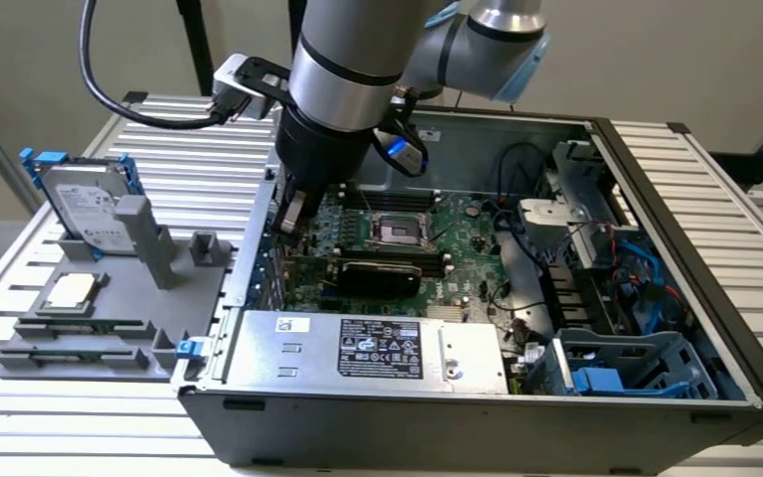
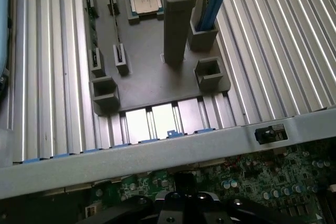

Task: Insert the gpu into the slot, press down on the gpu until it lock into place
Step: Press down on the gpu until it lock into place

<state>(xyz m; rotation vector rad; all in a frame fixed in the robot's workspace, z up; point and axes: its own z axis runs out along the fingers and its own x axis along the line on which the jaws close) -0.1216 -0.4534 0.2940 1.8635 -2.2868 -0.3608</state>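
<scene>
GPU: I see the gpu [image 1: 371, 272] as a thin black rectangular card lying across the green motherboard [image 1: 468, 260], at about 6 o'clock from the CPU socket [image 1: 395, 228].
Slot: I cannot make out the blue strip under the card.
End effector: my end effector [image 1: 294, 214] reaches into the open computer case [image 1: 699, 248] at 9 o'clock from the socket, near the card's end toward the exterior view's left; it is closed, and I cannot tell whether it touches the card.
Bench: the ribbed bench [image 1: 170, 139] carries a grey fixture [image 2: 152, 72] with a CPU chip [image 2: 146, 0] and a hard drive [image 1: 83, 204].
</scene>
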